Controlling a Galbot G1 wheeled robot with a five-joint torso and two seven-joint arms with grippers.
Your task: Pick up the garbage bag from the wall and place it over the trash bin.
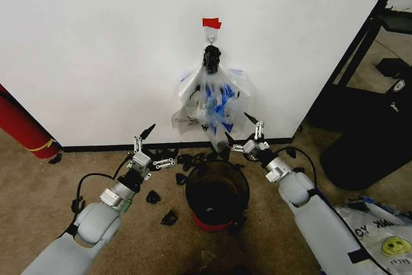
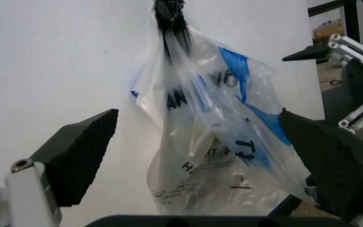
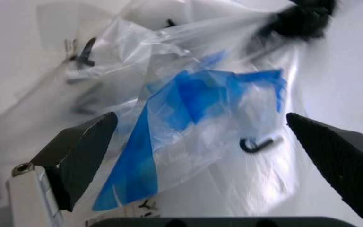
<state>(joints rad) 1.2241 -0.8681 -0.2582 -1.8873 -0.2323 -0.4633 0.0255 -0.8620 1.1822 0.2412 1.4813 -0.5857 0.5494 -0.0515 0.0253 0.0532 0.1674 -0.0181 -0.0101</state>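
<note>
White wall (image 1: 96, 43) ahead is holding the garbage bag (image 1: 212, 104) on its hook, above the trash bin (image 1: 217, 191). I'm hovering left claw (image 1: 144, 143) and right claw (image 1: 241, 132) wide apart below it, reaching in; next calls for pinching one layer.

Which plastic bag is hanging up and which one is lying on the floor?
The translucent plastic garbage bag with blue strips hangs from the small hook on the white wall, above the black trash bin. The other bag, with a yellow smiley, lies flat on the carpet.

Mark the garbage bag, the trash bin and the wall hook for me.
garbage bag (image 1: 211, 102): head view, middle of the hanging bundle.
trash bin (image 1: 243, 185): head view, right rim.
wall hook (image 1: 210, 35): head view, plate under the red tape.
</note>
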